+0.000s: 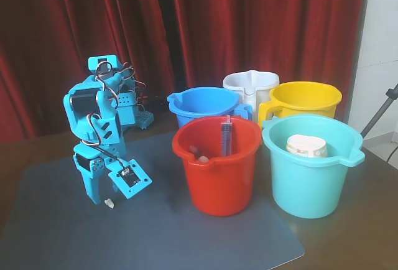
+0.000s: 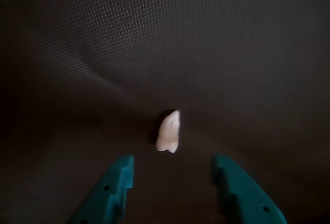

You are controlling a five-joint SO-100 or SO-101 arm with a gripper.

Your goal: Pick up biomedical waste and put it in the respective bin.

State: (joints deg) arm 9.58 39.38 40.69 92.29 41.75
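Note:
A tiny white oblong piece of biomedical waste (image 1: 110, 203) lies on the grey mat at the left of the fixed view. In the wrist view the same waste (image 2: 169, 132) rests on the dark mat just ahead of the two teal fingertips. My gripper (image 1: 102, 199) (image 2: 174, 172) is open and held low over the mat, its jaws spread wider than the waste and apart from it. A red bucket (image 1: 217, 164) stands to the right with an upright syringe (image 1: 226, 136) inside it.
Several buckets stand together right of the arm: blue (image 1: 202, 105), white (image 1: 250, 86), yellow (image 1: 305, 99) and teal (image 1: 311, 164), the teal one holding a white tub (image 1: 306, 146). The grey mat (image 1: 155, 239) covers the table front. A red curtain hangs behind.

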